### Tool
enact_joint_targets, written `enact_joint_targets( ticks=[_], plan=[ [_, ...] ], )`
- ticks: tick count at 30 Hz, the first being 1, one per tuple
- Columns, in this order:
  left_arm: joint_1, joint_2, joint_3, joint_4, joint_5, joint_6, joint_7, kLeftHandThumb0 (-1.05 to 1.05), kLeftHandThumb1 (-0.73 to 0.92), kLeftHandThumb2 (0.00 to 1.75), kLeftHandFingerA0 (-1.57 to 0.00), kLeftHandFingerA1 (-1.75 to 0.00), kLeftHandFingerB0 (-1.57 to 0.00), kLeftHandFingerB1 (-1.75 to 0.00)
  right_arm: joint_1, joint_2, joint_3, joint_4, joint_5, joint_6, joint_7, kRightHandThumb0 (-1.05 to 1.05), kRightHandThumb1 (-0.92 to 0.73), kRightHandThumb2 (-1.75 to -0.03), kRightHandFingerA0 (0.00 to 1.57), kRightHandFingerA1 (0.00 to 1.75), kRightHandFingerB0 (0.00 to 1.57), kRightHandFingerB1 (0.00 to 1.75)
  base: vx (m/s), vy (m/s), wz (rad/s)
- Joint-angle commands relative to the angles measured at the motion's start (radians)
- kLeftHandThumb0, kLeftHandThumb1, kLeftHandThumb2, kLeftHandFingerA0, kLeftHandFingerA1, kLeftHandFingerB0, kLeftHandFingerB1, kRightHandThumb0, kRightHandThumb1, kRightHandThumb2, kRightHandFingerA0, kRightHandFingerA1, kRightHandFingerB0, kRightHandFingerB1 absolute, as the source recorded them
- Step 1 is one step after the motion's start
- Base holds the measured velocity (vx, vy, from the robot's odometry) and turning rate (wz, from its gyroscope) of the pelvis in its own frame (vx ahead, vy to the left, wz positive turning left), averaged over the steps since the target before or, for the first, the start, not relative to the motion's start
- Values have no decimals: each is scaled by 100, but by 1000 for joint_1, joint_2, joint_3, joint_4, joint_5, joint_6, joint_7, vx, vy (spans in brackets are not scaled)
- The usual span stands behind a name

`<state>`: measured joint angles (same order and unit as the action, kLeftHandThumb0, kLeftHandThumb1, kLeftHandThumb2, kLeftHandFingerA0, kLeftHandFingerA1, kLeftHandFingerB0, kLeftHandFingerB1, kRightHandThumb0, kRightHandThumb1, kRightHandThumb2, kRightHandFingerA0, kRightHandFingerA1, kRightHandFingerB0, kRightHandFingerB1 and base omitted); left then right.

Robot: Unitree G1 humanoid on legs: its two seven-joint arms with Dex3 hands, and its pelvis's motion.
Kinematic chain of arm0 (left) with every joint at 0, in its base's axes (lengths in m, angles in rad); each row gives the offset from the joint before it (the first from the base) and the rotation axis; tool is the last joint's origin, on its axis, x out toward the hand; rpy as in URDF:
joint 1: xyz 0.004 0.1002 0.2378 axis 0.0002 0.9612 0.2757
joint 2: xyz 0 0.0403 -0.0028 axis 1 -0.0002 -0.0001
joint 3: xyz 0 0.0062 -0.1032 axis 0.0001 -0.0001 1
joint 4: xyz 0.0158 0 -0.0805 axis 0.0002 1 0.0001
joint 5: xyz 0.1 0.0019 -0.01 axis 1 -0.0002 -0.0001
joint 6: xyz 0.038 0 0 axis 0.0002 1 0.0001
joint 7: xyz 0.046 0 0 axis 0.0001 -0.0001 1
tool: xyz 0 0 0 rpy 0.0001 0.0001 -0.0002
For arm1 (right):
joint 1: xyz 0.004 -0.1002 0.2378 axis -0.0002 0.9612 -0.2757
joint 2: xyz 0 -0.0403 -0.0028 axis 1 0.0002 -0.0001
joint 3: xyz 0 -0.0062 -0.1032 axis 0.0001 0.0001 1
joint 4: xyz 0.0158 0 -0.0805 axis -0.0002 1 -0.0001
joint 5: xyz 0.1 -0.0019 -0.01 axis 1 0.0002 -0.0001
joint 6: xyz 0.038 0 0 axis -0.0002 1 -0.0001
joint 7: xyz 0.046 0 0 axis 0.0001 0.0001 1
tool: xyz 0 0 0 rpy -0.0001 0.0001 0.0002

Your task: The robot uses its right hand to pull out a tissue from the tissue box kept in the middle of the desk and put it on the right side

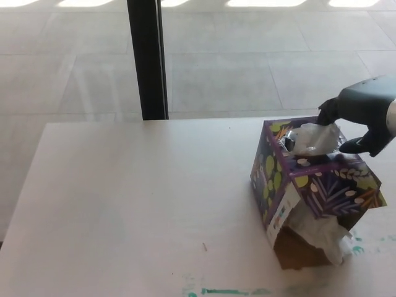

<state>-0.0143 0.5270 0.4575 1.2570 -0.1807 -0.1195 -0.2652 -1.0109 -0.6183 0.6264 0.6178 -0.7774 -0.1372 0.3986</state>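
Observation:
A purple, leaf-patterned tissue box [309, 182] stands tilted on the right half of the white desk [124, 198]. A white tissue [312, 138] sticks out of its top opening. My right hand [364, 112] comes in from the right edge, just behind and to the right of the box top. Its fingers [326, 114] and thumb stand apart at the tissue's right edge. The box's lower front is torn open, and crumpled tissue [320, 234] spills out there. My left hand does not show.
A black pillar [147, 59] rises behind the desk's far edge, with tiled floor beyond. Green paint marks [229, 291] run along the desk's near edge. The desk's right side shows only as a narrow strip past the box.

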Motion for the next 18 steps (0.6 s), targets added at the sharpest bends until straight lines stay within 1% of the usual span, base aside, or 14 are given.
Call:
enact_joint_targets(
  ticks=[1, 4, 5, 7, 8, 9, 10, 11, 12, 13, 14, 15, 16, 18],
  plan=[
    [5, 21, 2, -3, -9, -26, -6, -105, 78, 87, -79, -136, -55, -129, 15, -38, 54, -12, -132, -33, -48, -37, -63, -60, 76, 126, 63, 49, 0, 0, 0],
    [4, 22, -7, -6, 0, -35, -11, -105, 80, 83, -76, -137, -54, -130, 16, -35, 54, -23, -127, -28, -26, -37, -62, -59, 76, 115, 65, 46, 0, 0, 0],
    [1, 19, 14, -4, -25, -23, -23, -105, 78, 85, -75, -139, -55, -130, 33, -28, 45, -15, -119, -52, -90, -39, -63, -60, 75, 133, 68, 82, 0, 0, 0],
    [3, 18, 8, -6, -16, -28, -14, -105, 78, 82, -78, -135, -57, -129, 42, -29, 48, -24, -134, -57, -107, -41, -61, -62, 79, 131, 70, 74, 0, 0, 0],
    [4, 18, 9, -6, -18, -29, -18, -105, 78, 82, -77, -135, -57, -130, 44, -26, 48, -25, -139, -59, -115, -39, -65, -62, 75, 144, 70, 81, 0, 0, 0],
    [4, 18, 10, -6, -18, -30, -20, -105, 78, 82, -77, -135, -57, -130, 45, -25, 48, -25, -141, -60, -119, -39, -65, -62, 75, 144, 70, 81, 0, 0, 0],
    [4, 18, 9, -4, -17, -29, -16, -105, 80, 80, -77, -136, -56, -130, 48, -20, 48, -27, -144, -56, -116, -38, -66, -64, 72, 155, 68, 86, 0, 0, 0],
    [10, 18, 12, -5, -20, -34, -25, -105, 78, 83, -83, -133, -58, -130, 58, -15, 44, -25, -145, -89, -189, -35, -65, -64, 78, 156, 74, 84, 0, 0, 0],
    [10, 18, 13, -5, -20, -34, -26, -105, 78, 83, -83, -133, -58, -130, 59, -14, 42, -24, -147, -90, -191, -35, -65, -64, 78, 156, 74, 84, 0, 0, 0],
    [12, 17, 10, -8, -17, -43, -26, -105, 78, 83, -83, -132, -61, -132, 60, -7, 38, -19, -143, -95, -207, -35, -66, -64, 74, 158, 74, 73, 0, 0, 0],
    [12, 17, 10, -8, -17, -43, -26, -105, 78, 83, -83, -132, -61, -132, 60, -6, 37, -17, -145, -97, -209, -35, -66, -64, 74, 158, 74, 73, 0, 0, 0],
    [10, 18, 11, -5, -16, -41, -20, -105, 80, 82, -82, -131, -59, -131, 72, -2, 25, -17, -140, -113, -265, -37, -65, -59, 80, 161, 81, 63, 0, 0, 0],
    [9, 19, 11, -2, -15, -41, -15, -105, 85, 80, -77, -134, -54, -132, 79, 2, 16, -14, -131, -130, -299, -35, -65, -60, 77, 169, 80, 83, 0, 0, 0],
    [7, 16, 13, 3, -15, -44, -10, -105, 83, 81, -79, -132, -54, -133, 90, 8, 2, -17, -128, -147, -345, -38, -65, -59, 76, 172, 80, 79, 0, 0, 0]
  ],
)
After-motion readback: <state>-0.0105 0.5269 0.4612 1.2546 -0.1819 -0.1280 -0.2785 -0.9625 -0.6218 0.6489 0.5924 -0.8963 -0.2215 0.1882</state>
